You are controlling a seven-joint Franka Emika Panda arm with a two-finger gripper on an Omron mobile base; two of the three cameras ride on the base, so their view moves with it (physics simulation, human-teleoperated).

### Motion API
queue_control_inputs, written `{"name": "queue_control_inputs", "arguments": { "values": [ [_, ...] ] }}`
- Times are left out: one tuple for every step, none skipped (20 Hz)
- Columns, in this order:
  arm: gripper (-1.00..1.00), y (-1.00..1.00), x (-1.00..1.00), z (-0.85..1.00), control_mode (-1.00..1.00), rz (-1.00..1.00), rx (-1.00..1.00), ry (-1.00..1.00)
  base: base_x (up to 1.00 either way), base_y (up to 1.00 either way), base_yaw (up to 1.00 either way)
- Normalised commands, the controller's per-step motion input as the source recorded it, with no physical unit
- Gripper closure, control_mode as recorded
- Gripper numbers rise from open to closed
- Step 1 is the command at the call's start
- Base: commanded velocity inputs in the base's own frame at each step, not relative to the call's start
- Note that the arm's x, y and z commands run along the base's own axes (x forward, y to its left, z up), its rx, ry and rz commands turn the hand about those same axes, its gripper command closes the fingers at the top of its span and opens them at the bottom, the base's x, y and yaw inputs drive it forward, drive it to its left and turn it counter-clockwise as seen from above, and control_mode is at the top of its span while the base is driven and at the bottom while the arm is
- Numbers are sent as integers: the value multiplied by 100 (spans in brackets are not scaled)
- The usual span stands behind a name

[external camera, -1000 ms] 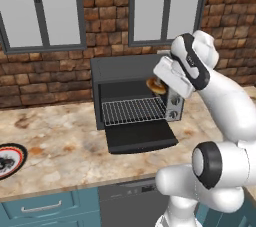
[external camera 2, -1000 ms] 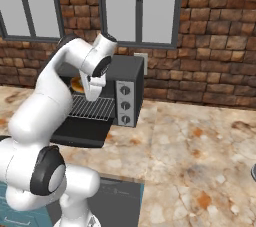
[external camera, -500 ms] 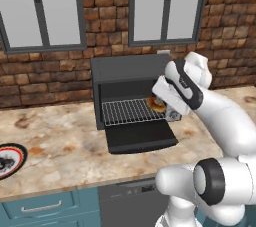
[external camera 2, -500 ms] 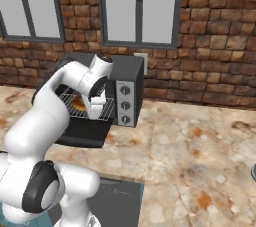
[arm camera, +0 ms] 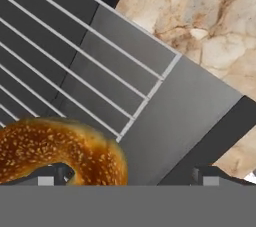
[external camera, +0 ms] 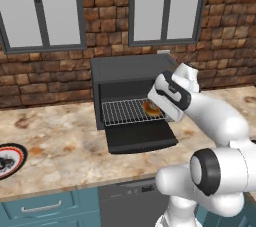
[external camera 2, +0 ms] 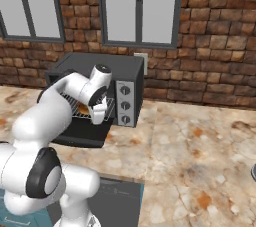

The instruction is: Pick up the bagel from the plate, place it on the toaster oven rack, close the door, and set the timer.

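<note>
In your left base view, the bagel (external camera: 150, 108) lies at the right end of the rack (external camera: 125, 111) in the middle of the frame, the door (external camera: 141, 136) dropped open below it; the plate (external camera: 12, 158) sits at the far left edge on the counter (external camera: 60, 146).

In your right base view, the gripper (external camera 2: 99, 113) hangs left of centre over the rack (external camera 2: 85, 110), just left of the oven's knobs.

In your hand view, the fingertips (arm camera: 55, 173) stand wide apart, gripping nothing; the bagel (arm camera: 55, 151) rests lower left on the rack (arm camera: 85, 66).
</note>
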Motion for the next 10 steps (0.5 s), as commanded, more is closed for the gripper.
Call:
{"name": "queue_control_inputs", "arguments": {
  "values": [
    [-100, -4, 65, -9, -100, 0, 0, 6, 0, 0, 0],
    [-100, 0, 66, -6, -100, 0, 0, 0, 0, 0, 0],
    [-100, 0, 64, -9, -100, 0, 0, 0, 0, 0, 0],
    [-100, 0, 57, -14, -100, 0, 0, 0, 0, 0, 0],
    [-100, 0, 54, -12, -100, 0, 0, 0, 0, 0, 0],
    [-100, 0, 52, 0, -100, 0, 0, 0, 0, 0, 0],
    [-100, 0, 36, 0, -100, 0, 0, 0, 0, 0, 0],
    [-100, 0, 18, 6, -100, 0, 0, 0, 0, 0, 0],
    [-100, 0, 9, 19, -100, 0, 0, -3, 0, 0, 0],
    [-100, 0, 13, 26, -100, 0, -1, -6, 0, 0, 0]
  ]
}}
